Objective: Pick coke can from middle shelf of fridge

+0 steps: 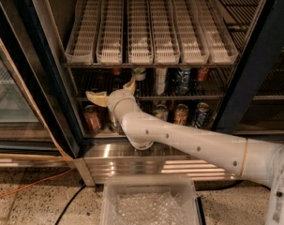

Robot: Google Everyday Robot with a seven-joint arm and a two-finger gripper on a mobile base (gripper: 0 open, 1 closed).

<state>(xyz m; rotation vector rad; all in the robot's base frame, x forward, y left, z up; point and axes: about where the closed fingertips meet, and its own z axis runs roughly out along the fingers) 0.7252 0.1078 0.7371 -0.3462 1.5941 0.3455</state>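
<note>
The fridge [48, 78] stands open in front of me. Its middle shelf [193, 96] is a dark wire rack under the white slotted lanes. A small red coke can [115, 71] shows at the left of that shelf, far back in the dark, with only its lower part visible. My gripper [113, 91] is at the shelf's front edge, just below and in front of the can. It is open, with one cream finger [97, 98] out to the left and the other [130, 84] up to the right. It holds nothing.
On the middle shelf stand a silver can [139, 73], a white can [161, 80], a blue can [182, 80] and another red can [202, 74]. An orange-brown can [91, 118] and others [181, 114] stand on the lower shelf. A clear bin [150, 203] sits on the floor.
</note>
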